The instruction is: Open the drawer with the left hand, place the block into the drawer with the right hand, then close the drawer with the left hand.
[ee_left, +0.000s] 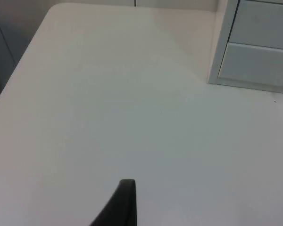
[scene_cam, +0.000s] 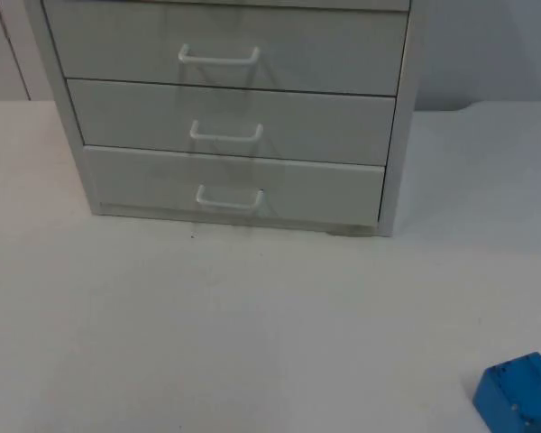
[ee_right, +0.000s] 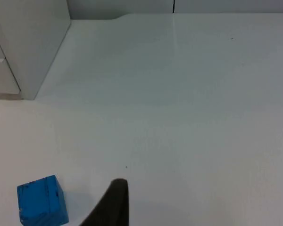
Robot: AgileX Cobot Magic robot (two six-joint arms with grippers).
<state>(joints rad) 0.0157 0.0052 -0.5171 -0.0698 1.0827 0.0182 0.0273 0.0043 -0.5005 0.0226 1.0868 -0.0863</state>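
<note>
A blue block (scene_cam: 519,392) is sitting on the white table (scene_cam: 252,325), well apart from the closed drawers (scene_cam: 230,122). The left gripper (ee_left: 125,202) and right gripper (ee_right: 114,200) are hovering above the table. Whether either pair of jaws is open cannot be told.

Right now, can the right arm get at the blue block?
Probably yes. The blue block sits alone on the white table, apart from the drawer cabinet, with nothing between it and the right tool.

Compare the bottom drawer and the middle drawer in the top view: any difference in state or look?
The bottom drawer juts slightly forward of the cabinet face, its top edge showing; the middle drawer sits flush. The bottom drawer's handle looks about as wide as the middle drawer's handle. Both are pale grey with a white bar handle, and both look closed or nearly so. The blue block sits on the table, not in either.
</note>
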